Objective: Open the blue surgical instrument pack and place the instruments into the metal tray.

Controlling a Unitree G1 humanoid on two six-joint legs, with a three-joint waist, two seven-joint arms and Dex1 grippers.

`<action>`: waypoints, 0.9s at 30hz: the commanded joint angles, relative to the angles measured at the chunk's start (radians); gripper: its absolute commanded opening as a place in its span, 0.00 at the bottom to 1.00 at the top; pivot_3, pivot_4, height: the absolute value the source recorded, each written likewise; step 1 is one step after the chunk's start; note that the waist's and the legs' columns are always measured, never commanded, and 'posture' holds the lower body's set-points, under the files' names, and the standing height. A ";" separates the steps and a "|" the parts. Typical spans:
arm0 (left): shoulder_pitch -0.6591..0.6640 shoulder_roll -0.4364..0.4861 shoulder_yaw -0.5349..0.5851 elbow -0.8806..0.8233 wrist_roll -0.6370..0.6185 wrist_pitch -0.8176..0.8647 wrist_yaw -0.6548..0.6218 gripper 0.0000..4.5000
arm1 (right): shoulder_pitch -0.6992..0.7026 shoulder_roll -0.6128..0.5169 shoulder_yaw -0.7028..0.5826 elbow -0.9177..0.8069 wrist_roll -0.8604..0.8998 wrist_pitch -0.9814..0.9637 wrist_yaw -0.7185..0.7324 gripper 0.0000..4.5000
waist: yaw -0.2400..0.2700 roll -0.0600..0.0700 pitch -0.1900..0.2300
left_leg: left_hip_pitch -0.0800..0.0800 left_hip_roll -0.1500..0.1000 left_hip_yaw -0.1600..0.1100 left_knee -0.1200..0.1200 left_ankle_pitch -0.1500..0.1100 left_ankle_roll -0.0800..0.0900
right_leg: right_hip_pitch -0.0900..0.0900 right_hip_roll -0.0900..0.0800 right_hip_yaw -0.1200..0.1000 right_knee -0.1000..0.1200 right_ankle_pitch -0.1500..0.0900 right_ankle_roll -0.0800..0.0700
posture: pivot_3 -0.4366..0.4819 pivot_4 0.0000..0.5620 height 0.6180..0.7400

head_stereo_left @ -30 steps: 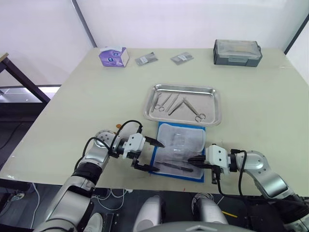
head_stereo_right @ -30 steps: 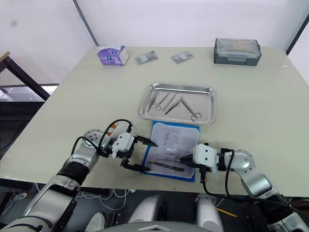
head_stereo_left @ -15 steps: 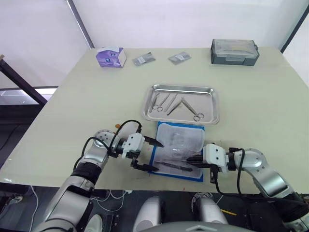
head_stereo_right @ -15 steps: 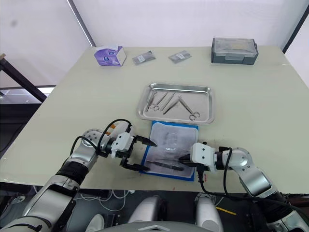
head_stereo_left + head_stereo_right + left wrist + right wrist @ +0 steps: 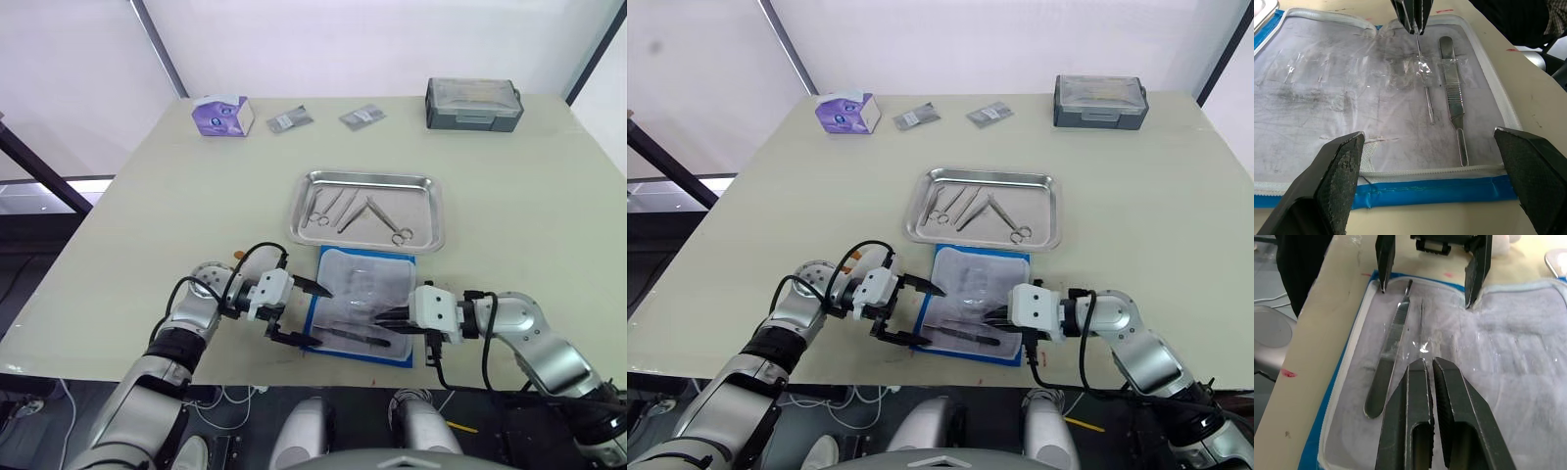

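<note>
The blue surgical instrument pack (image 5: 363, 303) lies open near the table's front edge, pale lining up. On the lining rest two instruments, a flat silver handle (image 5: 1387, 363) and a thin rod (image 5: 1422, 325). My left gripper (image 5: 321, 317) is open and wide, straddling the pack's left edge. My right gripper (image 5: 1428, 361) reaches in from the pack's right side, its fingers together at the end of the thin rod; whether they pinch it I cannot tell. Just beyond the pack, the metal tray (image 5: 434, 199) holds several instruments (image 5: 338, 208).
At the back of the table stand a purple tissue box (image 5: 222, 115), two small grey packets (image 5: 288, 120) and a grey lidded box (image 5: 473, 103). The table's front edge runs just under both grippers.
My right gripper has risen a little over the pack's lining. The left gripper has stayed put. The head camera has shifted a little.
</note>
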 commanded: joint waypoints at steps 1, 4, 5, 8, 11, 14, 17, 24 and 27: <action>0.026 -0.001 -0.044 0.099 0.120 0.015 0.013 1.00 | 0.007 -0.007 -0.028 -0.048 0.030 0.031 -0.008 0.05 | 0.000 0.000 0.000 | 0.000 0.000 0.001 0.000 0.000 0.000 | 0.000 0.000 0.000 0.000 0.000 0.000 | 0.48 0.27 0.93; 0.026 -0.001 -0.044 0.101 0.120 0.014 0.013 1.00 | 0.011 -0.002 -0.038 -0.062 0.051 0.056 -0.012 0.05 | -0.001 0.000 0.000 | 0.000 -0.001 0.002 0.001 -0.001 0.001 | 0.000 -0.001 0.001 0.000 0.000 0.000 | 0.48 0.27 0.93; 0.026 -0.001 -0.044 0.101 0.120 0.013 0.013 1.00 | 0.011 -0.002 -0.038 -0.065 0.053 0.057 -0.014 0.10 | -0.001 0.000 0.001 | 0.000 -0.001 0.002 0.001 -0.001 0.002 | 0.000 -0.002 0.001 0.000 0.000 0.000 | 0.48 0.27 0.93; 0.025 -0.001 -0.044 0.103 0.121 0.012 0.012 1.00 | 0.020 -0.002 -0.038 -0.066 0.039 0.044 -0.033 0.22 | -0.001 -0.002 0.001 | 0.000 -0.001 0.003 0.001 -0.001 0.002 | 0.000 -0.002 0.002 -0.001 0.001 0.000 | 0.48 0.27 0.93; 0.025 -0.002 -0.044 0.104 0.120 0.012 0.012 1.00 | 0.035 -0.012 -0.034 -0.070 0.038 0.041 -0.033 0.36 | -0.001 -0.003 0.002 | 0.000 -0.002 0.003 0.001 -0.001 0.002 | 0.000 -0.003 0.002 -0.001 0.001 0.001 | 0.48 0.27 0.93; 0.025 -0.002 -0.044 0.106 0.121 0.011 0.012 1.00 | 0.047 -0.014 -0.041 -0.069 0.044 0.039 -0.041 0.36 | 0.000 -0.004 0.003 | 0.000 -0.002 0.003 0.001 -0.001 0.002 | 0.000 -0.003 0.001 -0.001 0.001 0.001 | 0.48 0.27 0.93; 0.025 -0.002 -0.044 0.106 0.120 0.011 0.011 1.00 | 0.057 -0.018 -0.045 -0.063 0.044 0.030 -0.043 0.36 | 0.000 -0.004 0.003 | 0.000 -0.002 0.002 0.001 -0.001 0.002 | 0.000 -0.003 0.001 -0.001 0.001 0.001 | 0.48 0.27 0.93; 0.025 -0.003 -0.045 0.108 0.121 0.011 0.012 1.00 | 0.076 -0.011 -0.059 -0.049 0.061 0.026 -0.047 0.36 | 0.004 -0.005 0.003 | -0.001 -0.002 -0.002 0.001 -0.001 0.002 | 0.000 -0.002 -0.002 -0.001 0.001 0.001 | 0.48 0.27 0.93; 0.026 -0.002 -0.044 0.106 0.120 0.012 0.012 1.00 | 0.088 0.002 -0.073 -0.034 0.076 0.022 -0.053 0.36 | 0.005 -0.005 0.003 | -0.001 -0.002 -0.002 0.001 -0.001 0.002 | 0.000 -0.002 -0.003 -0.001 0.001 0.001 | 0.48 0.27 0.93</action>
